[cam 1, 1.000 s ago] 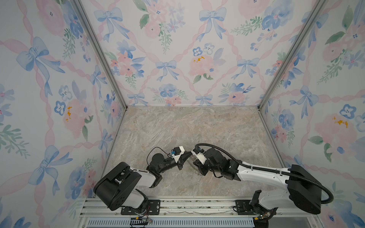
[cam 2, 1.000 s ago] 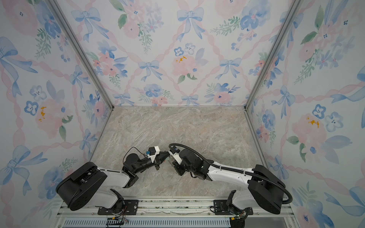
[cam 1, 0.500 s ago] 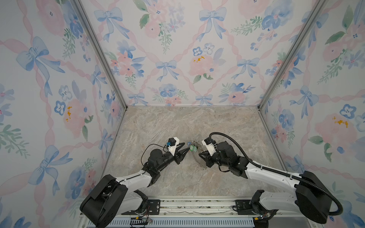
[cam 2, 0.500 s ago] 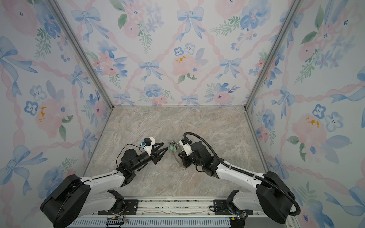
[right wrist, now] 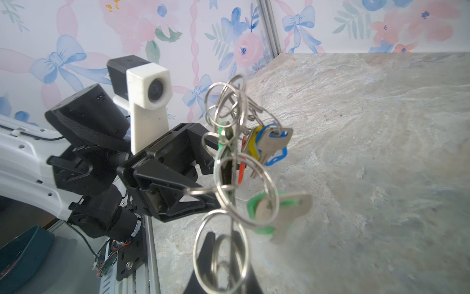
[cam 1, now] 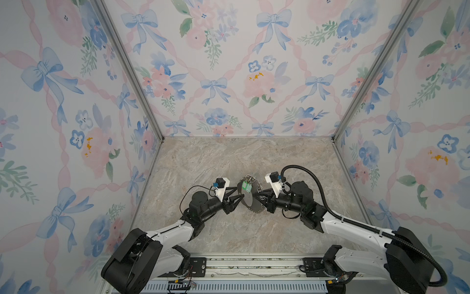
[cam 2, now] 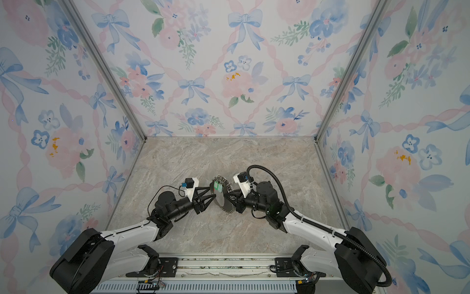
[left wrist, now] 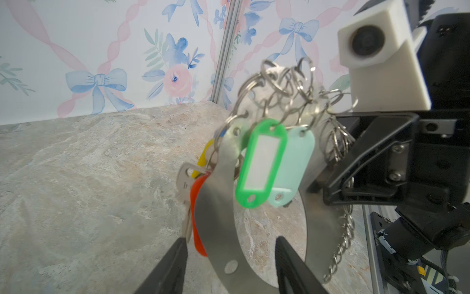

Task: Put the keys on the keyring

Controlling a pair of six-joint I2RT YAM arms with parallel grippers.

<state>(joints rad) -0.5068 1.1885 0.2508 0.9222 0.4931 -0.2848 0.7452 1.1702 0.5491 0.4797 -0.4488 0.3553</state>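
Top views show the flat grey oval keyring (cam 1: 246, 201) upright over the marbled worktop (cam 1: 229, 163), clamped by the right end effector (cam 1: 262, 199); left wrist: left end effector (left wrist: 230, 240) open astride it; right wrist: bright-headed keys (right wrist: 276, 145) hanging from it.

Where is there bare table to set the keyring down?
The far half of the table, up to the back wall, is bare. So is the near strip before the rail. Crowded: the middle, where left gripper and right gripper meet at the keyring.
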